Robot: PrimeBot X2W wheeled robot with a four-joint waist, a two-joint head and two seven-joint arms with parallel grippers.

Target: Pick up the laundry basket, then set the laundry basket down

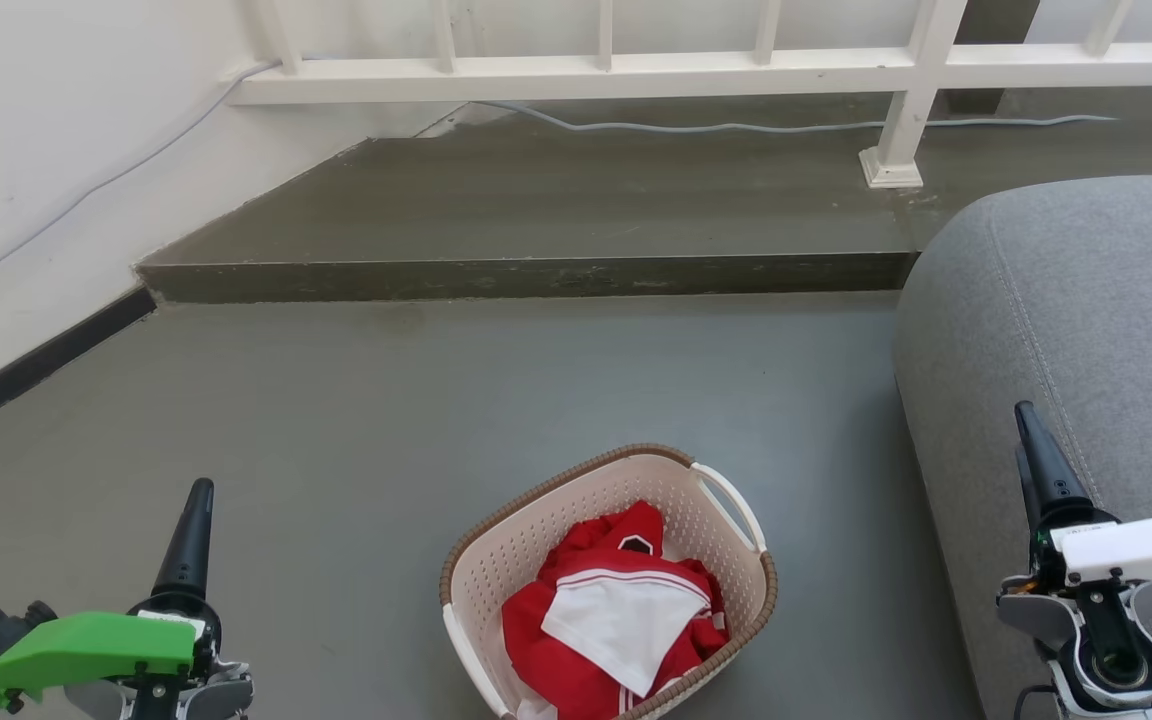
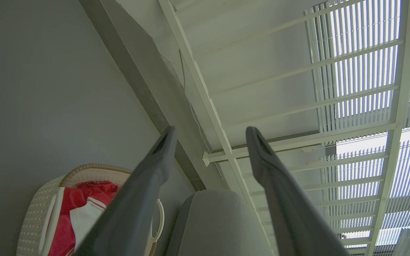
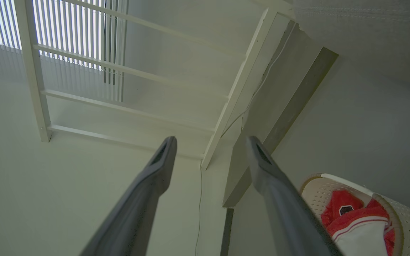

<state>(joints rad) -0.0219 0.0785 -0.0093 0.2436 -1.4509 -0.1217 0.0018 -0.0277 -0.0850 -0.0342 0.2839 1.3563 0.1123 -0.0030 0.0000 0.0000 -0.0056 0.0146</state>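
Laundry basket (image 1: 496, 575) upright; long axis diag, near-left to far-right.

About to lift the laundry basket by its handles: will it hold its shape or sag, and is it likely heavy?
The laundry basket looks like moulded perforated plastic, so probably stiff, perhaps flexing slightly. It holds just a few clothes, so likely light. The handle looks smooth and may slip.

Grey floor (image 1: 356, 400), raised step (image 1: 536, 275), white railing (image 1: 636, 65), grey sofa (image 1: 1086, 300), white wall (image 1: 56, 120).
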